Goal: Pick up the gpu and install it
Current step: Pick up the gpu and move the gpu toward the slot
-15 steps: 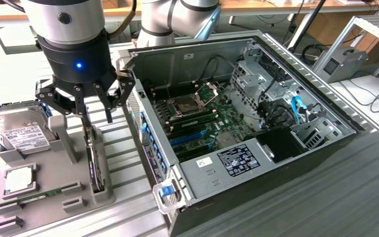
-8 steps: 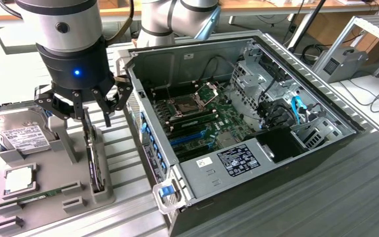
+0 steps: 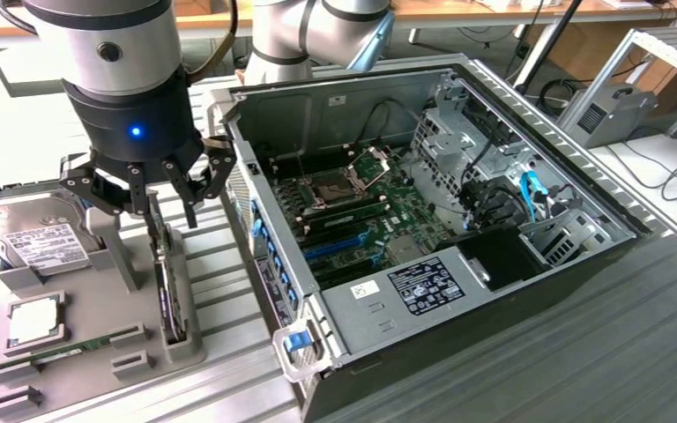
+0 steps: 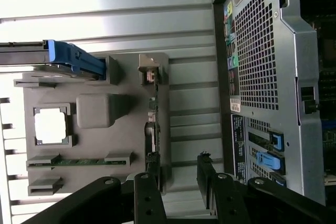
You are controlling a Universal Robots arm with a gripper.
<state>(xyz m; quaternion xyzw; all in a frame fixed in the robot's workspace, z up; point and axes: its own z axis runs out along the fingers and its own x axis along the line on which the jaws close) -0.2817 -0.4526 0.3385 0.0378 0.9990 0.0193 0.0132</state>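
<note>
The gpu [image 3: 173, 295] stands on edge, dark and thin, in a slot of the grey holder [image 3: 92, 291] on the exterior view's left. My gripper [image 3: 172, 211] hangs open just above its far end, with nothing between the fingers and not touching the card. In the wrist view the gpu [image 4: 153, 116] runs as a narrow strip along the holder [image 4: 94, 145], and my gripper [image 4: 177, 184] spreads its black fingers [image 4: 146, 195] over the card's near end. The open computer case [image 3: 433, 220] lies to the exterior view's right, its motherboard and blue slots [image 3: 338, 248] exposed.
The holder also carries a silver hard drive [image 3: 35, 236], a square chip [image 3: 35, 319] and a RAM stick [image 3: 66, 351]. The case's perforated rear wall [image 4: 262, 61] rises close beside the holder. Ribbed metal tabletop [image 3: 621, 352] surrounds everything.
</note>
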